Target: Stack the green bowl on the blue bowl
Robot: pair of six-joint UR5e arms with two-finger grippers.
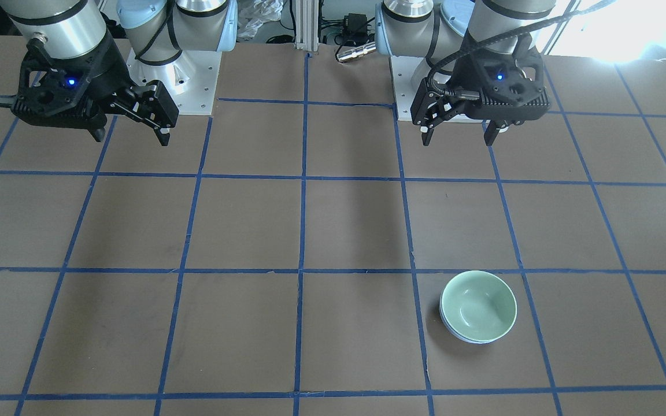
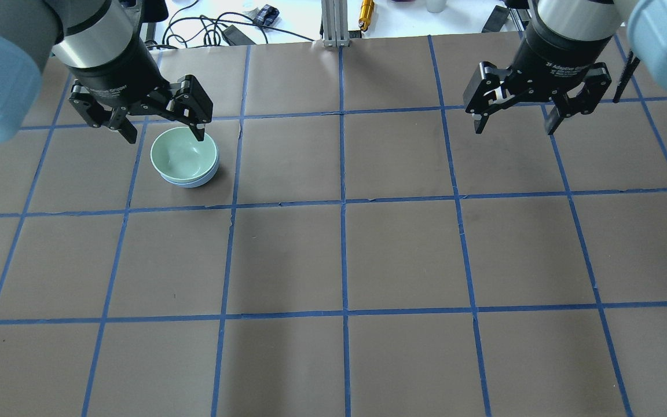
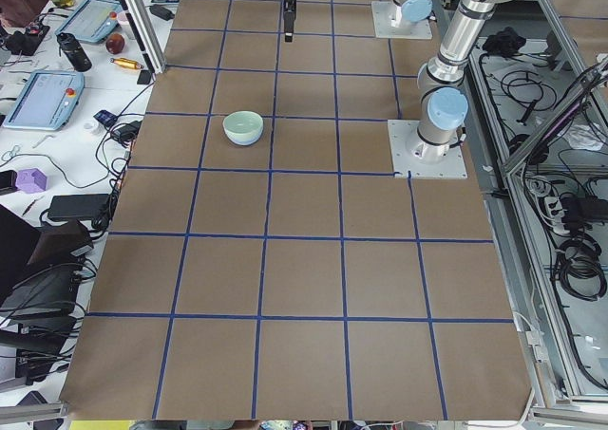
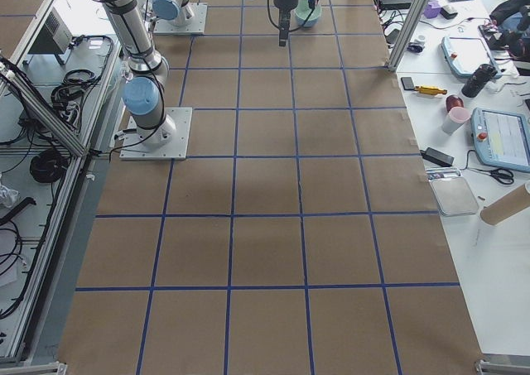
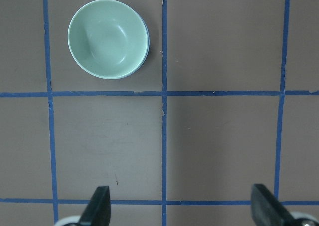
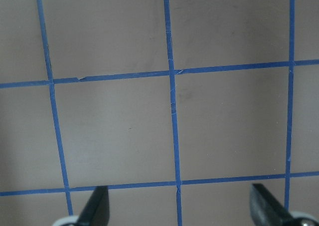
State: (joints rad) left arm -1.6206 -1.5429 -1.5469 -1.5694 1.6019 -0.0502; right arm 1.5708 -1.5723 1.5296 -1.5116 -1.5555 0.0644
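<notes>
The green bowl (image 1: 477,312) sits upright, nested inside the blue bowl (image 1: 454,334), of which only a thin rim strip shows beneath it. The stack stands on the brown table on my left side; the overhead view shows the green bowl (image 2: 184,153) on the blue bowl (image 2: 186,182), and the left wrist view shows the green bowl (image 5: 107,39) at upper left. My left gripper (image 1: 458,138) is open and empty, raised a little back from the bowls. My right gripper (image 1: 132,138) is open and empty, raised over bare table on the other side.
Blue tape lines grid the brown table (image 2: 403,255). Two white arm base plates (image 1: 194,86) stand at the robot's edge. Cables, a yellow tool (image 2: 366,8) and tablets (image 3: 43,98) lie off the table past its far and end edges.
</notes>
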